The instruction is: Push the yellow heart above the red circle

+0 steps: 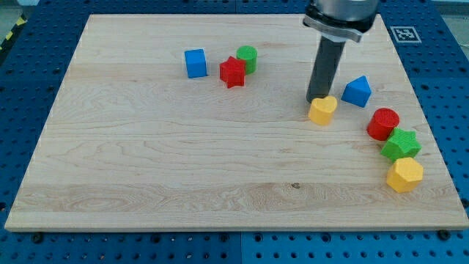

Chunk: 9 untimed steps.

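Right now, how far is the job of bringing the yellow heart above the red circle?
Done: my tip has reached the small yellow heart block, at its upper-left edge. In hand: the push itself. Left: the heart lies to the view's left of the round red circle block, not above it, beside the blue triangular block.

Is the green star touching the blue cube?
No, the green star sits at the view's right, squeezed between the red circle and a yellow hexagon, far from the blue cube.
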Available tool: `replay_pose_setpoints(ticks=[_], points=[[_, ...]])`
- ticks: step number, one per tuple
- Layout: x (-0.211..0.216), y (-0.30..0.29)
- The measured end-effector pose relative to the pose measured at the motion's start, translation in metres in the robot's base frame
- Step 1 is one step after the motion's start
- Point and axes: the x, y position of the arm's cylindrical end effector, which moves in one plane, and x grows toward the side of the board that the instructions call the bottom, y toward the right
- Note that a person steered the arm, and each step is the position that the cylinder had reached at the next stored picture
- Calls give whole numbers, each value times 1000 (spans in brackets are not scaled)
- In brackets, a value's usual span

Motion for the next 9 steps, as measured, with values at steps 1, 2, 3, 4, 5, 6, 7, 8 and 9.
replay_pose_setpoints(ticks=[1,2,3,4,5,6,7,8,9], points=[[16,-1],[26,-14],[38,-42],[65,-39],[71,-4],[71,19],[69,21],[67,10],[61,-4]])
